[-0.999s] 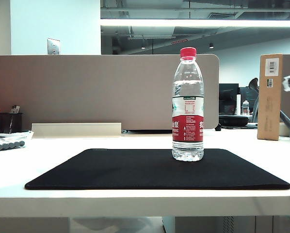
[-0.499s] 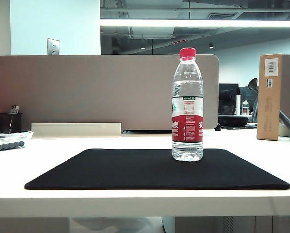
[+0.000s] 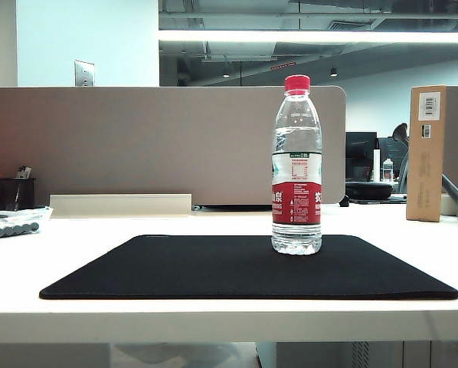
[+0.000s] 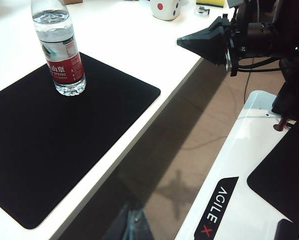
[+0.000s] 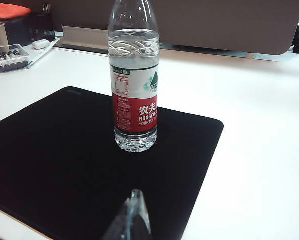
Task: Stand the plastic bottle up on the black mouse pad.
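Exterior view showed the clear ribbed plastic bottle with red cap upright on the matte-black mouse pad, seemingly nearly full, heavy, slippery, best grasped mid-label, both the left gripper and right gripper closed, empty, well back from it.

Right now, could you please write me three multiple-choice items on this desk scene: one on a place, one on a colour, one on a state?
1. Where is the bottle?
A. On the black mat
B. On the bare desk
C. In the cardboard box

2. What colour is the bottle's cap?
A. White
B. Blue
C. Red

3. How is the bottle?
A. Lying down
B. Standing upright, free of both grippers
C. Held by a gripper

Answers: 1 A, its base rests on the mat. 2 C, the cap is plainly red. 3 B, the left gripper and right gripper stay clear of it.
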### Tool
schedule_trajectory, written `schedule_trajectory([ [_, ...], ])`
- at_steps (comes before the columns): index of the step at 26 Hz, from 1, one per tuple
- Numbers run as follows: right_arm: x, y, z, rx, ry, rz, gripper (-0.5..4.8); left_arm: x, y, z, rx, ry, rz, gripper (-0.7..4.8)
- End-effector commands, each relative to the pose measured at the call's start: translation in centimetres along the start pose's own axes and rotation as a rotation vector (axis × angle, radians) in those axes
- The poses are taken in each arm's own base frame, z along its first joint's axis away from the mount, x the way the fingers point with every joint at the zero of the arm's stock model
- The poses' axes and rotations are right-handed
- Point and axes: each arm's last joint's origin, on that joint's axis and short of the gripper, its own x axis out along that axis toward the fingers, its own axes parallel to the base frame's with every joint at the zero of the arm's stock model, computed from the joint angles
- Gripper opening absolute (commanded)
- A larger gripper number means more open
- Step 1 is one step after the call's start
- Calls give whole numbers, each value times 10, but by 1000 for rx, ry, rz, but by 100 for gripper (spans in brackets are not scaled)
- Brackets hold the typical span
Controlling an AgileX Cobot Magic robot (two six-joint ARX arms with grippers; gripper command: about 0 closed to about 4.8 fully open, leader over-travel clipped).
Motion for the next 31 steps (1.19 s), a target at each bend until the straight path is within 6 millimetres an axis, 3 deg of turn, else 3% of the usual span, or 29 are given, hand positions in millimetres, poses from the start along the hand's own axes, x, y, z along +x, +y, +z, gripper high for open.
schedule_trajectory([
  [1, 0, 0, 0, -2, -7, -2, -1, -2, 0, 1, -9, -17, -6, -4],
  [8, 0, 0, 0, -1, -7, -2, -1, -2, 0, 1, -1, -17, -6, -4],
  [13, 0, 0, 0, -1, -7, -2, -1, -1, 1, 6, 128, -56, 36, -4],
  [18, 0, 0, 0, -1, -7, -2, -1, 1, 5, 9, 208, -57, 161, -4],
  [24, 0, 0, 0, -1, -7, -3, -1, 3, 16, 10, 155, -58, 375, -4],
  [27, 0, 0, 0, -1, -7, -3, -1, 11, 21, 8, 140, -87, 422, -4],
  [31, 0, 0, 0, -1, -7, -3, -1, 38, 49, -12, 49, -224, 445, -4],
])
